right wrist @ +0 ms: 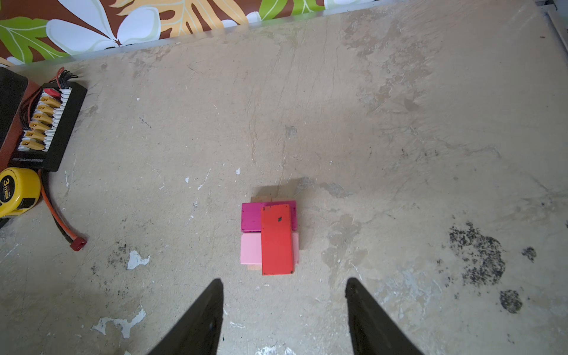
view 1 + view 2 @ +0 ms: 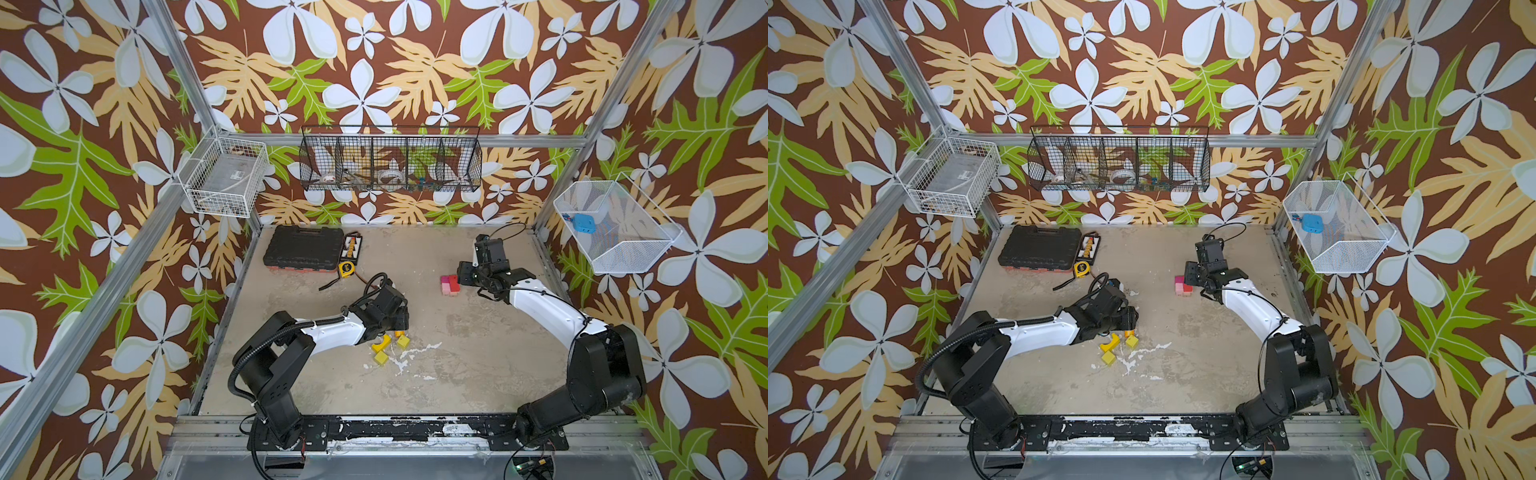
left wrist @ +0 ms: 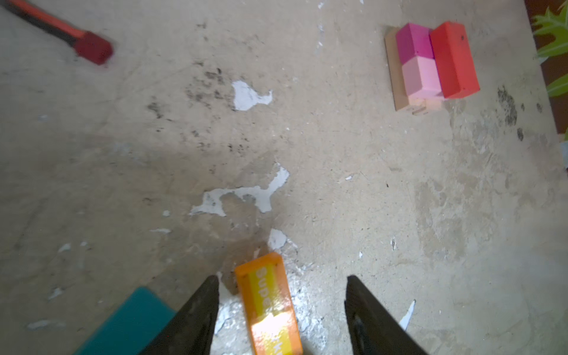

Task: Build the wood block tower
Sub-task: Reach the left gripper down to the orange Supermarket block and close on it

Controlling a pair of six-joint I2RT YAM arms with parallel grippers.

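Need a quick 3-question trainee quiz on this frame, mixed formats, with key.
1. True or false: the red block lies on top of the pink block and the magenta block.
2. Which block sits between the open jaws of the left gripper? A teal block, B orange block, C yellow block.
3. What does the right gripper hold?
Key: 1 true; 2 B; 3 nothing, jaws open.

I'm working over a scuffed beige tabletop [image 2: 457,374], paint flaking white — floral wallpaper walls [image 2: 374,62] surrounding me, black wire basket [image 2: 390,162] hanging behind.
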